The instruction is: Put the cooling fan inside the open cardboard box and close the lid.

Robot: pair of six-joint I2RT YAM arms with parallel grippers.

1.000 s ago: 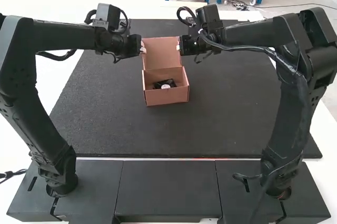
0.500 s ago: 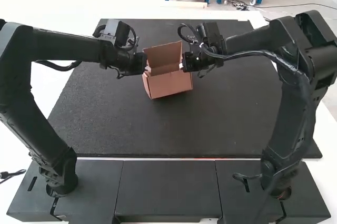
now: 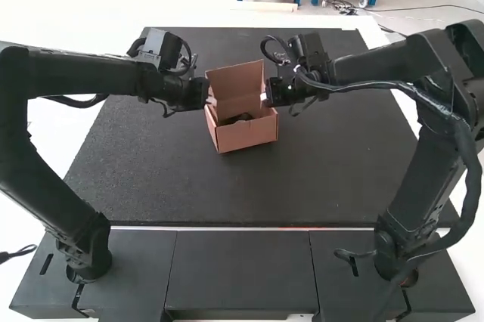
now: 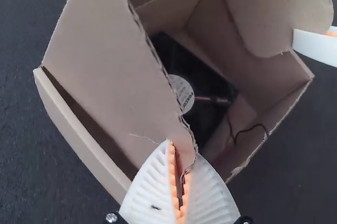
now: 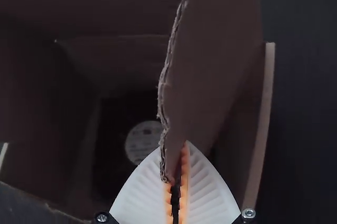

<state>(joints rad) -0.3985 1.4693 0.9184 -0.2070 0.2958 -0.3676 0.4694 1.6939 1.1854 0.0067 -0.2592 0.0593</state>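
Left gripper (image 4: 182, 153) pinches the left flap (image 4: 121, 77) of the cardboard box (image 3: 243, 131). The cooling fan (image 4: 184, 95) lies flat inside. Right gripper (image 5: 174, 153) clamps the right flap (image 5: 221, 66). We judge both flaps are held for tucking under the upright lid (image 3: 236, 77).

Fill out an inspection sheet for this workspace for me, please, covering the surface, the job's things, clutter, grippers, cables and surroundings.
Surface: black textured mat, lying flat.
Job's things: cardboard box stands upright on the mat with its lid raised; cooling fan lies at the bottom inside it.
Clutter: nothing seen.
Grippers: left gripper, jaws shut on the box's left flap; right gripper, jaws shut on the right flap.
Cables: the fan's thin wire lies inside the box; black cable loops sit at the wrists.
Surroundings: black base plates at the near edge, under the arms.
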